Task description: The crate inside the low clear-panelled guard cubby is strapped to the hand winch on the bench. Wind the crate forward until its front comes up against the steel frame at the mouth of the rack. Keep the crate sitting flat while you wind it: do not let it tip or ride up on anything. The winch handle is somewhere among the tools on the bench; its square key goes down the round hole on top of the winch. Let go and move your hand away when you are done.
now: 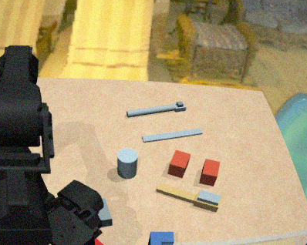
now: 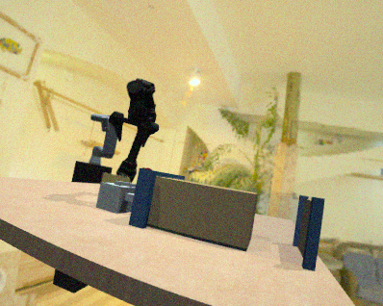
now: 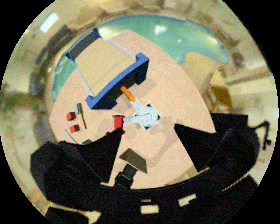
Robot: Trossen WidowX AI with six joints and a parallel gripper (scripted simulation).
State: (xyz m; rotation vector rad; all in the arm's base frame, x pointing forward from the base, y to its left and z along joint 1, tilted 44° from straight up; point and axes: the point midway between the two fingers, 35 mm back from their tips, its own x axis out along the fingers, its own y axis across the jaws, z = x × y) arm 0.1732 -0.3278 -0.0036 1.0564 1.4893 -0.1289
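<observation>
Bench bg, winch past open jaws

A square-ended rod and a flat bar are laid out on the bench. A grey cylinder is stood upright, well apart from two red blocks. Beside the blocks, a tan strip is topped at one end by a grey-blue piece.

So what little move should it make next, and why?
Probably shift the open fingers sideways over the red grip, before closing for more winding. Nothing is between them, and the grip sits off to one side of their gap. I can't tell how far forward the crate is.
</observation>
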